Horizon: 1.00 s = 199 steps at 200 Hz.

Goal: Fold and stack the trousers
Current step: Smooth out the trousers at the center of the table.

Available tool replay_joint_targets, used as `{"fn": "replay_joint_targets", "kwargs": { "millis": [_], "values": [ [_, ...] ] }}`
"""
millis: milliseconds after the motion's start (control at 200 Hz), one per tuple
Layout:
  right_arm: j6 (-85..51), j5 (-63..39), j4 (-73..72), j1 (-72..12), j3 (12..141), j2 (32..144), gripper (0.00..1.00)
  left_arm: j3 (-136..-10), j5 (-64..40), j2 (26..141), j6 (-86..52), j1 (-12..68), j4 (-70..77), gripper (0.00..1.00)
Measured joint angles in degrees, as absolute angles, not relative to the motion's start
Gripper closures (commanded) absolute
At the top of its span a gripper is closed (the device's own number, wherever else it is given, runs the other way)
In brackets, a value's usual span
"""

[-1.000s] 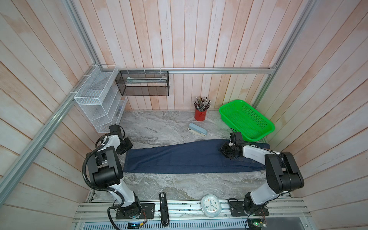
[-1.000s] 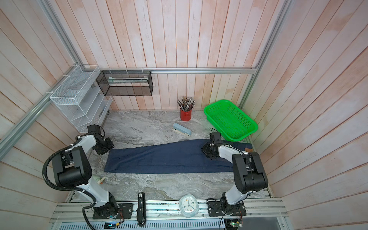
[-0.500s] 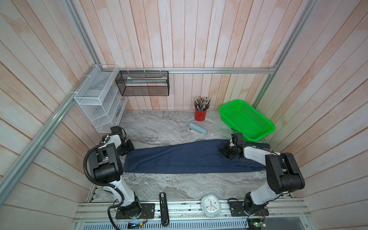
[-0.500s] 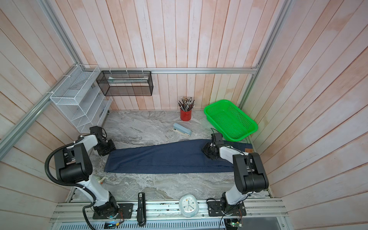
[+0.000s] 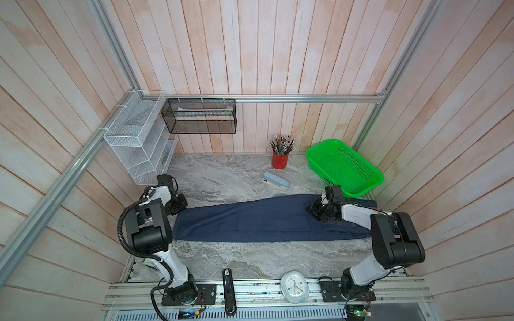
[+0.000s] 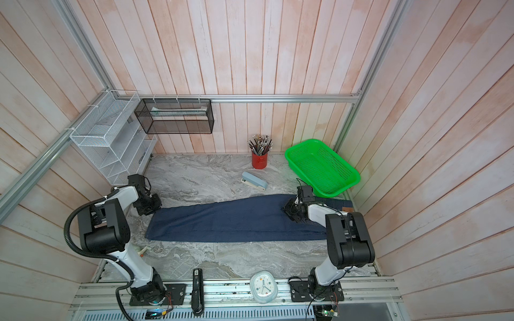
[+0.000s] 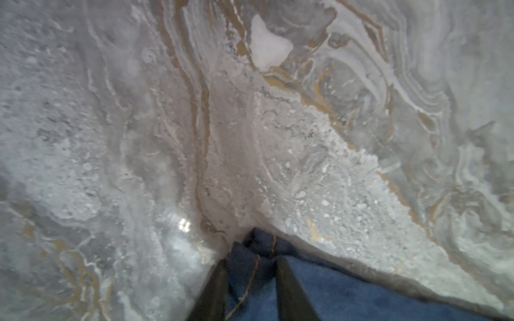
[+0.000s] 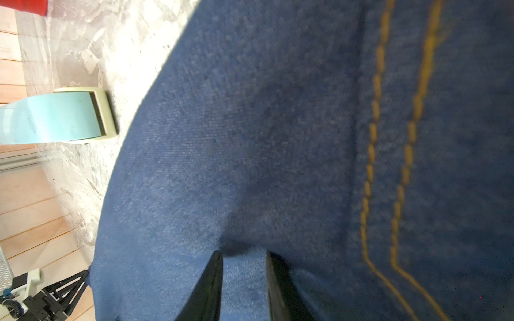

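In both top views the trousers (image 5: 264,219) (image 6: 236,219) lie flat and stretched out across the marble table (image 5: 222,178), hem end by the left arm, waist end by the right; the left gripper (image 5: 178,208) (image 6: 151,208) sits at the far hem corner; the right gripper (image 5: 317,212) (image 6: 290,211) is down on the denim near the waist; a brown patch (image 6: 347,209) shows at the waistband; a blue stapler (image 5: 275,181) lies just behind the cloth, and a red pencil cup (image 5: 280,161) and a green basket (image 5: 319,146) stand farther back.

In the left wrist view the left gripper (image 7: 251,261) is closing its jaws on the bunched hem corner of the trousers (image 7: 361,294), low over the table (image 7: 139,139).

In the right wrist view the right gripper (image 8: 243,254) rests on the trousers (image 8: 250,125) with its jaws part open; twin lines of tan stitching (image 8: 372,139) run alongside; the stapler (image 8: 50,119) lies just off the cloth's edge.
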<state>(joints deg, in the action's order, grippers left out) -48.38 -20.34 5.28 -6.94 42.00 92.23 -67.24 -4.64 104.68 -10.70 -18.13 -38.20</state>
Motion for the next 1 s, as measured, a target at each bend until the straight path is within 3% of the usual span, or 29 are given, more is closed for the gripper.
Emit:
{"fn": "replay_joint_targets", "kwargs": {
  "millis": [125,420,700,915,995],
  "values": [
    [-48.36,-20.47,4.91,-6.92,41.74,92.14,0.69,-67.26,-4.91,104.71,-10.46,-18.04,-38.24,0.89],
    [-48.38,-20.47,4.47,-6.92,41.65,92.16,0.69,-67.35,-1.78,103.09,-11.33,-17.50,-39.46,0.98],
    [-48.31,-20.95,3.79,-6.94,41.91,92.82,0.69,-70.04,3.53,94.41,-11.99,-16.56,-40.88,1.00],
    [-47.75,-21.10,4.51,-7.03,42.72,93.19,0.68,-73.25,4.36,99.94,-11.81,-15.46,-41.23,0.84],
    [-47.46,-21.08,5.08,-7.16,43.07,93.19,0.66,-73.41,5.19,102.17,-12.80,-15.31,-41.63,0.69]
  ]
}}
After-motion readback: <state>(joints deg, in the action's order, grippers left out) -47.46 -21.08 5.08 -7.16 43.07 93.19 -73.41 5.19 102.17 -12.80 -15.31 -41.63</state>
